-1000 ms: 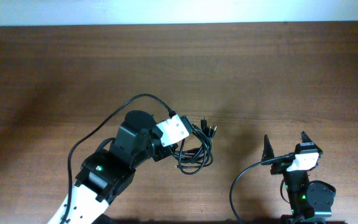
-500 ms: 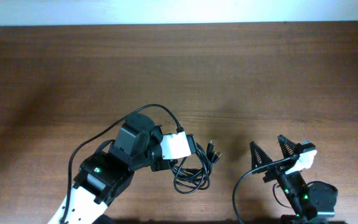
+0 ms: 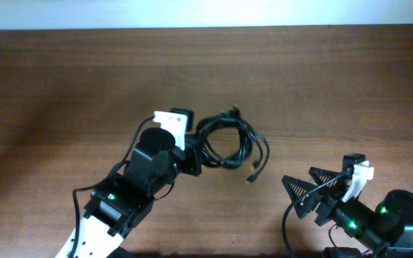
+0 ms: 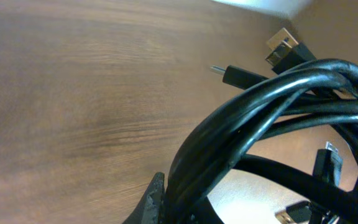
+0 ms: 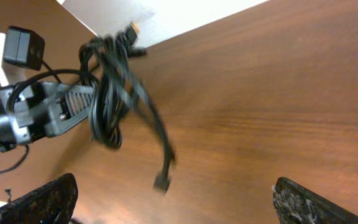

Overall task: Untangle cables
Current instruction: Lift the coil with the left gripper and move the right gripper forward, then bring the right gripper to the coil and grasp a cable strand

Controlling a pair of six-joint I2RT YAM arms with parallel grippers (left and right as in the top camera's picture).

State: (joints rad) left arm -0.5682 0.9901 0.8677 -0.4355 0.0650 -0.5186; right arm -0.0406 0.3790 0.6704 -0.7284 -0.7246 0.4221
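We are looking at our left pincer (image 3: 198,152) clamping shut on the cables (image 3: 234,136), a bundle of thin black cords. The loops are spreading out just beyond its fingertips, seemingly raised above the wooden table (image 3: 84,72). One plug end (image 3: 250,176) is dangling on the side toward our right pincer (image 3: 297,175). That right pincer is gaping fully wide and gripping nothing. The bundle is hanging well apart from it, ahead and to its left.
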